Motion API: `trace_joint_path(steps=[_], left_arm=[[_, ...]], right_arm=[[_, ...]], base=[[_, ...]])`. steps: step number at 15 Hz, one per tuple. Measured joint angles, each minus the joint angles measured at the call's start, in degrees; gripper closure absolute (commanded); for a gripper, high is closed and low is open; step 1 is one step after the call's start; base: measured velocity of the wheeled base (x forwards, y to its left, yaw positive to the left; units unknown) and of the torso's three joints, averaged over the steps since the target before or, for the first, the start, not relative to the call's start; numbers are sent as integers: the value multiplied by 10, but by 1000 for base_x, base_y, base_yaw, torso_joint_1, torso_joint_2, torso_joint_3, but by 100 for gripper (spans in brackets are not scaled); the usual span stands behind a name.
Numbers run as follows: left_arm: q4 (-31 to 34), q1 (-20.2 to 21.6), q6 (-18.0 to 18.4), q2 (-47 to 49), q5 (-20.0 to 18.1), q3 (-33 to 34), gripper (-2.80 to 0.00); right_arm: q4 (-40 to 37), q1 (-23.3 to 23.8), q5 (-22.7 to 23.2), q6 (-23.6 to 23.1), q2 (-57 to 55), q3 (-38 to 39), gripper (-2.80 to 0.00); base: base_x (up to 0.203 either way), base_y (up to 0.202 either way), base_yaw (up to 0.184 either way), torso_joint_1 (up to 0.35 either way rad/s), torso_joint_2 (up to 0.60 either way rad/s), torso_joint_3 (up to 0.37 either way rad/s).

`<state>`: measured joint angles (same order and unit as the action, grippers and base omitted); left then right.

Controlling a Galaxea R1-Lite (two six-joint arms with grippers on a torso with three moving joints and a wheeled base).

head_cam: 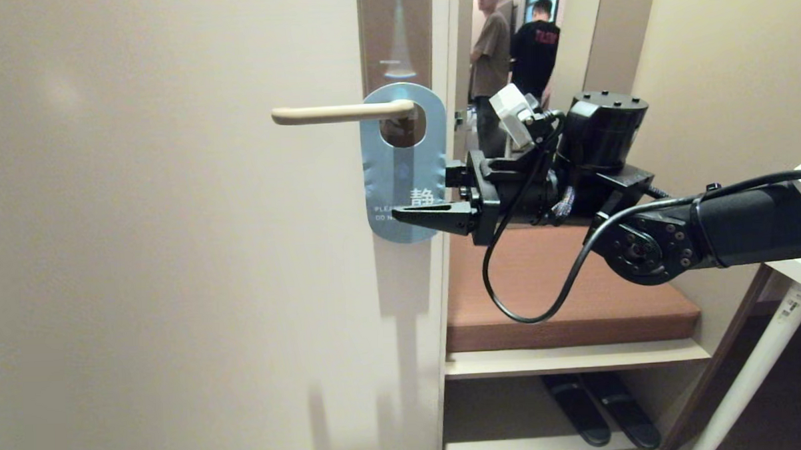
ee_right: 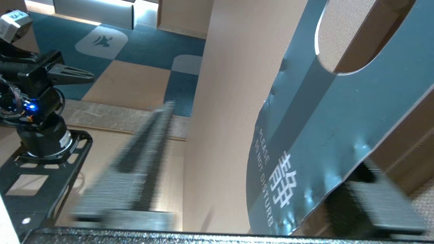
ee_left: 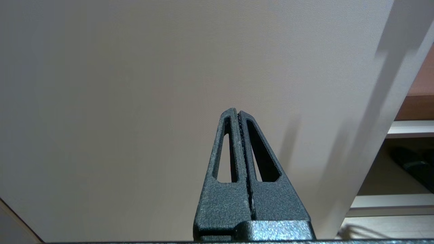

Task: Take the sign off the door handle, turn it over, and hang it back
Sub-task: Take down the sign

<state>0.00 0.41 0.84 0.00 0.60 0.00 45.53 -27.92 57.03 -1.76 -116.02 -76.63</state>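
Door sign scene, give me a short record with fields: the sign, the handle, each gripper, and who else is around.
sign: blue face showing, reads PLEASE DO NOT DISTURB, hanging by its hole
door handle: cream lever, level, passing through the sign's hole
right gripper: at the sign's right edge, one finger on each side of the card, not clamped
left gripper: shut, holding nothing, pointed at the plain door face
people: two standing in the corridor beyond the door
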Motion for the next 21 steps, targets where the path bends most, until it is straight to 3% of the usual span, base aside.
trace_joint_path(steps=[12,21], left_arm=[[0,0,0,0,0,0,0],[0,0,0,0,0,0,0]], right_arm=[[0,0,-2,-3,-1,2,0],[0,-24,-69,-22,3,13,0]], base=[[0,0,0,0,0,0],[0,0,0,0,0,0]])
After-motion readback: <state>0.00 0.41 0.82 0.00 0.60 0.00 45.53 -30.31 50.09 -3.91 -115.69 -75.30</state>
